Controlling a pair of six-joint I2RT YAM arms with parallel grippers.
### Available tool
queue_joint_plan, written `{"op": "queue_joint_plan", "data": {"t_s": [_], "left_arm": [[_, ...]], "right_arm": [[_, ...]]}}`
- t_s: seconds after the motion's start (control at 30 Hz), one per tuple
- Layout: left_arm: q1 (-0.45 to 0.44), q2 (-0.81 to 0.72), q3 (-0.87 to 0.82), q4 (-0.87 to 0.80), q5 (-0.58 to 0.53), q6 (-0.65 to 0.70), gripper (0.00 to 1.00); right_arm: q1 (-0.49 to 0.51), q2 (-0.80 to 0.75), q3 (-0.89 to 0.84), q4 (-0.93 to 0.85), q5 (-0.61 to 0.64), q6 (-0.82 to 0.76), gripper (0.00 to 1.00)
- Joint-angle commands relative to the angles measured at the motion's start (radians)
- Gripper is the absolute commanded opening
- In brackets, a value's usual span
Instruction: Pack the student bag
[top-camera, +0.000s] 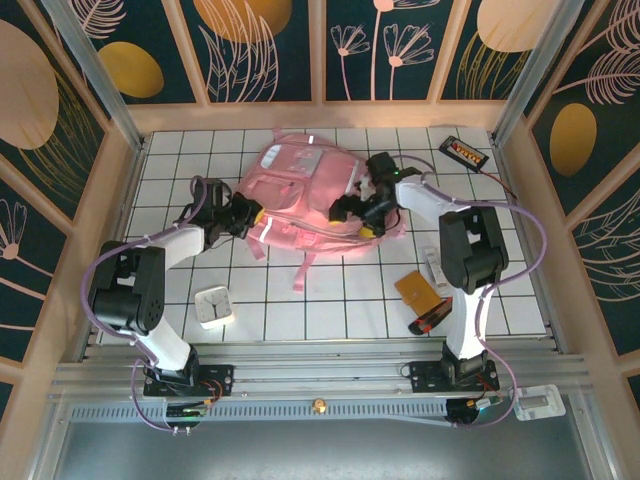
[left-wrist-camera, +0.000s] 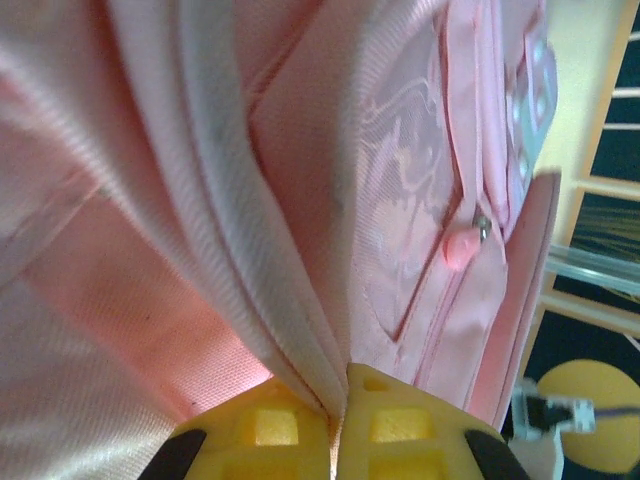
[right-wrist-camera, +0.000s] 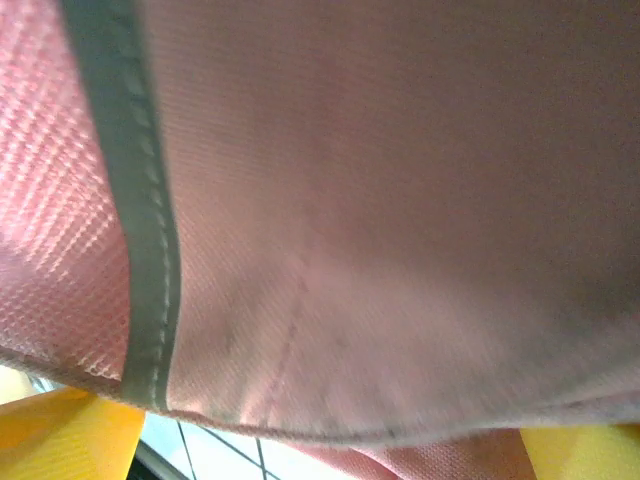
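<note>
left gripper (left-wrist-camera: 338, 392) clamped on student bag (left-wrist-camera: 400, 200) edge | right gripper (right-wrist-camera: 320, 450) spread wide, straddling its fabric

In the top external view the white surface (top-camera: 330, 300) is lit brightly and evenly from above, and only soft, short shadows are cast beside the student bag (top-camera: 300, 195). A small glare is caught near its top. In the left wrist view the fabric is rendered sharply at centre, with a warm glow low down. The right wrist view is dim, and the weave is blurred towards the right.
</note>
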Motion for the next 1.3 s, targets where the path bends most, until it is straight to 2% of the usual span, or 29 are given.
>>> {"op": "queue_joint_plan", "data": {"t_s": [0.0, 0.27, 0.4, 0.53, 0.63, 0.73, 0.83, 0.97, 1.27], "left_arm": [[-0.001, -0.061, -0.027, 0.074, -0.008, -0.055, 0.0], [-0.049, -0.089, -0.051, 0.138, -0.024, -0.154, 0.0], [-0.059, -0.109, -0.047, 0.169, -0.044, -0.212, 0.0], [-0.062, -0.122, -0.04, 0.212, -0.072, -0.28, 0.0], [-0.069, -0.116, -0.01, 0.208, -0.093, -0.29, 0.0], [-0.086, -0.094, 0.011, 0.227, -0.099, -0.313, 0.0], [-0.104, -0.082, 0.024, 0.24, -0.103, -0.328, 0.0], [-0.114, -0.082, 0.028, 0.228, -0.103, -0.324, 0.0], [-0.116, -0.1, 0.008, 0.211, -0.092, -0.313, 0.0]], "right_arm": [[-0.069, 0.051, 0.097, 0.019, 0.156, 0.022, 0.95], [-0.077, 0.235, 0.477, -0.087, 0.195, -0.075, 0.95], [-0.077, 0.256, 0.575, -0.111, 0.231, -0.076, 0.95], [-0.05, 0.117, 0.483, -0.061, 0.317, -0.071, 0.93], [-0.005, -0.041, 0.33, -0.007, 0.366, -0.048, 0.89], [0.055, -0.174, 0.173, 0.034, 0.383, -0.002, 0.84], [0.143, -0.24, 0.08, 0.049, 0.407, 0.029, 0.79], [0.238, -0.204, 0.067, 0.062, 0.423, 0.04, 0.72], [0.306, 0.012, 0.264, 0.038, 0.439, 0.006, 0.64]]}}
